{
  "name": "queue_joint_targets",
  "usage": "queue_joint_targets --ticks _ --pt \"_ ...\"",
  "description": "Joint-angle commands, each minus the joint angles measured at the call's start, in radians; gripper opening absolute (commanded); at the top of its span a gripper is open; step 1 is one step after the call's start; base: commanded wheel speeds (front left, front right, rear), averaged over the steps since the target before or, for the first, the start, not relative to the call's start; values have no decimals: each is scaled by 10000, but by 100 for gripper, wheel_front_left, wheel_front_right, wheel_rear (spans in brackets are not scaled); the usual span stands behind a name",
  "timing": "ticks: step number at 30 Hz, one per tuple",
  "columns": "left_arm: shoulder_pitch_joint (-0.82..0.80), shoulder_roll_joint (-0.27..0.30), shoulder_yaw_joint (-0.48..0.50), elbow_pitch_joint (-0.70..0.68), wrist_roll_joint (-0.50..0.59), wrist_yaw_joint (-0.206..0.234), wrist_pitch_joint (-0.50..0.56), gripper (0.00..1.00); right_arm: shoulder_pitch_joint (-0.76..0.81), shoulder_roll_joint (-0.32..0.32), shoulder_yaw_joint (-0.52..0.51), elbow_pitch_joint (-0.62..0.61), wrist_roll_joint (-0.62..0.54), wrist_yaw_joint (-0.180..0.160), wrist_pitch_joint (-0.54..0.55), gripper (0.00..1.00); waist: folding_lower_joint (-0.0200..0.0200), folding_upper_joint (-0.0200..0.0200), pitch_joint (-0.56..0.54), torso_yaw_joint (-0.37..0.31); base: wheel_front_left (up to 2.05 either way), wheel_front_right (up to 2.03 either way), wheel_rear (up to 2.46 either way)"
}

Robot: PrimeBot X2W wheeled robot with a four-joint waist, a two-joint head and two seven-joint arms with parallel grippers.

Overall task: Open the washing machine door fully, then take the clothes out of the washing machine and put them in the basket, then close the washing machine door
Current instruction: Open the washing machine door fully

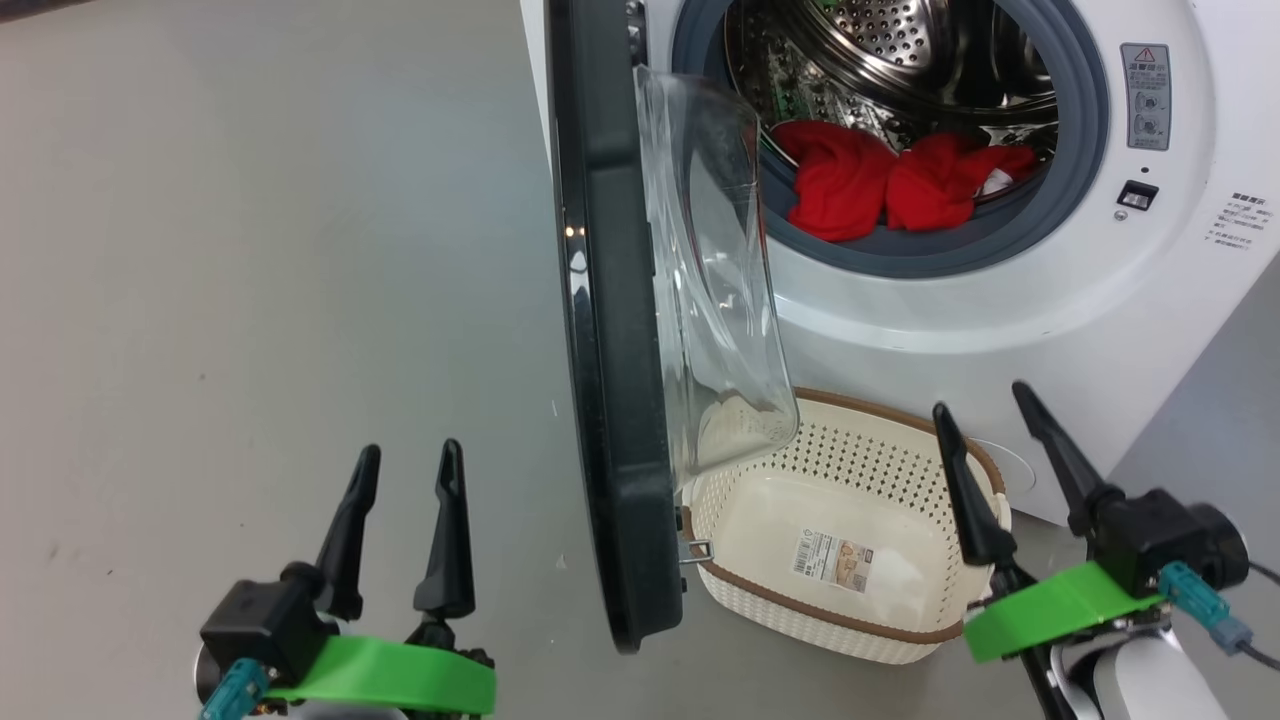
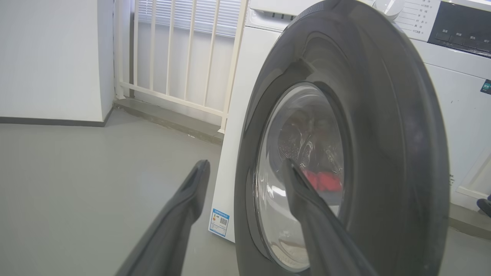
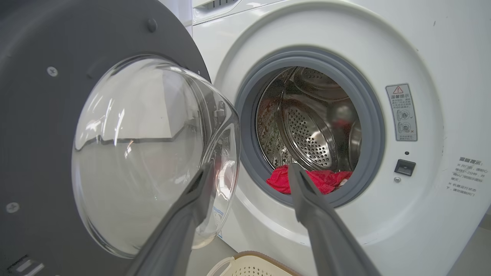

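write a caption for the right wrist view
Open right gripper faces the clothes in the drum, beside the open washing machine door

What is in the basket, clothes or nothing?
Empty: the basket shows its bare bottom and a label; the red clothes lie in the washing machine.

The washing machine door (image 1: 612, 400) stands edge-on, walling my left claw (image 1: 412, 452) from the drum (image 1: 900, 40); my right claw (image 1: 980, 397) has clear passage above the basket (image 1: 860, 450) into it.

Glossy door (image 1: 605, 400); steel drum (image 1: 900, 35); soft clothes (image 1: 840, 185).
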Motion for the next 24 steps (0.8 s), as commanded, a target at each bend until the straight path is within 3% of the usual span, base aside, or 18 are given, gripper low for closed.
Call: queue_joint_targets --ticks 1,21,22,23,24 --pt "9 93 425 -199 104 -37 -118 100 64 36 244 -326 9 63 -89 100 0 0 -10 -5 0 0 0" --pt "201 -183 637 -8 551 -367 -119 100 964 37 525 -824 223 63 -91 100 0 0 -321 -99 0 0 0" --pt "204 -187 625 -7 572 -370 -120 70 969 37 534 -819 230 63 -91 100 0 0 -324 -100 0 0 0" --pt "200 -191 599 -9 591 -373 -120 28 974 37 542 -813 235 63 -91 100 0 0 -332 -102 0 0 0" --pt "188 -194 570 -29 608 -378 -120 0 979 37 548 -805 247 63 -91 100 0 0 -341 -104 0 0 0"
